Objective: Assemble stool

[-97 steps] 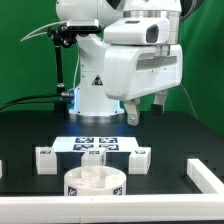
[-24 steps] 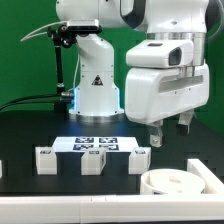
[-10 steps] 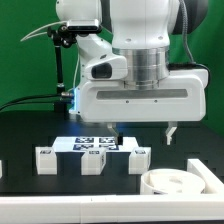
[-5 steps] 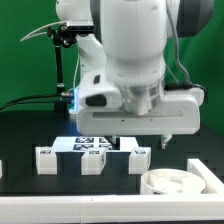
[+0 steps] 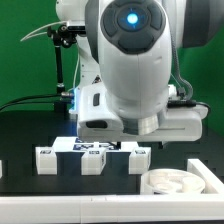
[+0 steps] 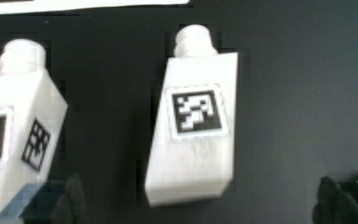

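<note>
The tool (image 6: 202, 197) stands wide open and grips nothing. In the wrist view its dark fingertips (image 6: 41, 200) show on either side of one leg (image 6: 197, 112), clear of it, with a second leg (image 6: 16, 118) alongside. In the exterior view three legs (image 5: 92, 160) lie in a row on the black counter (image 5: 30, 185) just before the marker board (image 5: 95, 146). The seat (image 5: 178, 183) sits at that view's right, near the front rail (image 5: 60, 214).
</note>
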